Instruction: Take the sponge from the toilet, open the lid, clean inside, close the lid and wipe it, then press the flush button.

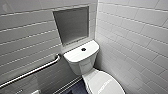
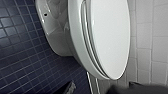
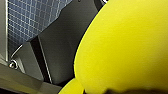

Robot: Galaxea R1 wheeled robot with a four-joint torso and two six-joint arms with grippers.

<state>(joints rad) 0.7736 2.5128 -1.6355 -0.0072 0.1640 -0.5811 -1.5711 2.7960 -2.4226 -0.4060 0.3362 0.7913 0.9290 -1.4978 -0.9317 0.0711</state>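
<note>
With the sponge [image 3: 120, 47] apparently pinched in my right hand [image 3: 126, 91] and the lid [image 1: 103, 83] shut at five o'clock below the tank [image 1: 81, 58], I'd catch the lid's front edge from underneath and swing it up slowly toward the tank.

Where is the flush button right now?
Head view: the flush button sits at the centre of the flat tank top, just below the recessed wall niche and right of the grab bar.
</note>
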